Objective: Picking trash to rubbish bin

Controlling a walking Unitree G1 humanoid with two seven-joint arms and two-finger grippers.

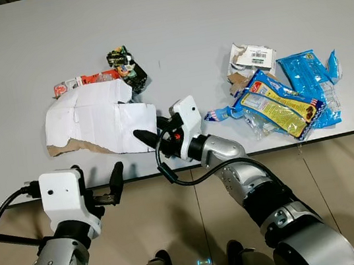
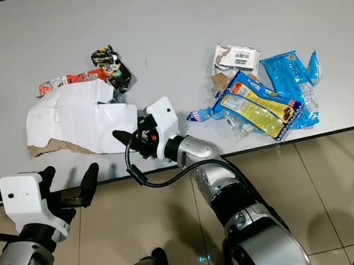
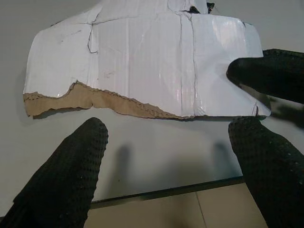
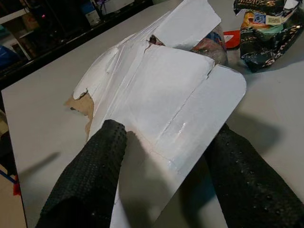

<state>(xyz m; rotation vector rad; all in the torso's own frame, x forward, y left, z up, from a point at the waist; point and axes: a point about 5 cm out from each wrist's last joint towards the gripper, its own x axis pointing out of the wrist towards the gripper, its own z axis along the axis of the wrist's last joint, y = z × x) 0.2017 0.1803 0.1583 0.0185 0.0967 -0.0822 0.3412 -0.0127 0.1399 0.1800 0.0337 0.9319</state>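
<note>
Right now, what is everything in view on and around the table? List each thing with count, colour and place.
Table: one, grey, its near edge in front of the robot.
Cardboard sheet: one, white with a torn brown edge, flat on the table's left part.
Red wrapper: one, red and white, just behind the cardboard.
Dark snack bag: one, black-green, crumpled, behind the cardboard's right end.
Blue and yellow wrappers: a pile, near the table's right front edge.
White label scrap: one, behind that pile.
Floor: beige tiles.
Left gripper: open, by the table edge.
Right gripper: open, straddling the cardboard's right corner.
</note>
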